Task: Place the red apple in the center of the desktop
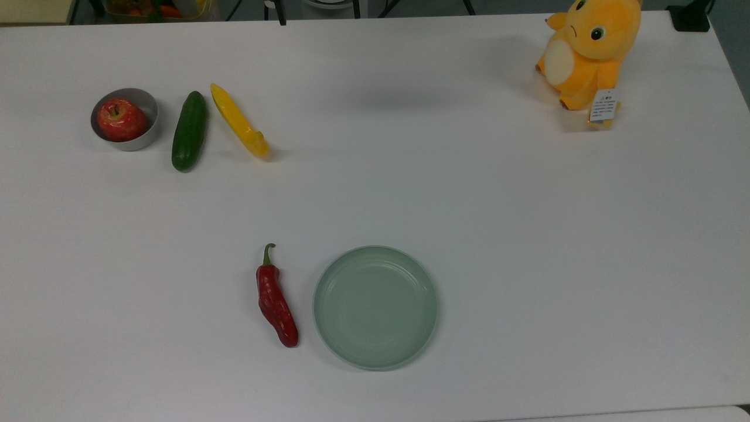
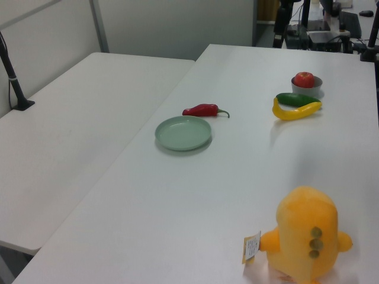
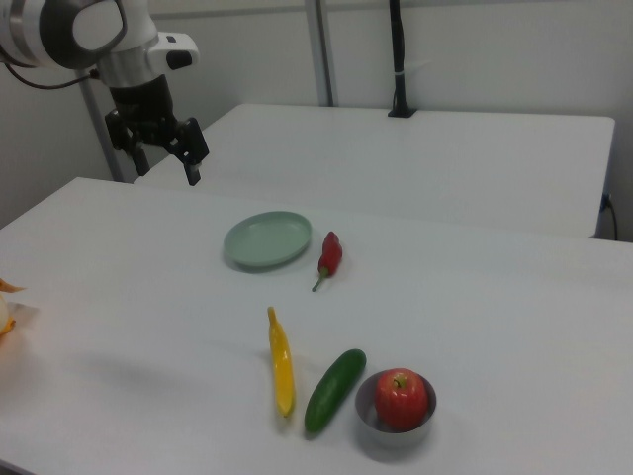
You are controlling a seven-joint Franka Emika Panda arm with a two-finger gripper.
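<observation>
I hold the gripper [image 3: 165,156] high with fingers spread and empty, well apart from the red apple [image 3: 401,398]. The apple sits in a small grey bowl [image 1: 140,138], far from the fingers, just beside a cucumber [image 1: 188,131]. Risk, as I judge it: the bowl rim blocks a finger, or the bowl lifts with the fruit. The plush toy [image 1: 586,50] carries a tag [image 1: 603,105]; its print is illegible. The middle of the desktop [image 1: 469,193] lies bare.
</observation>
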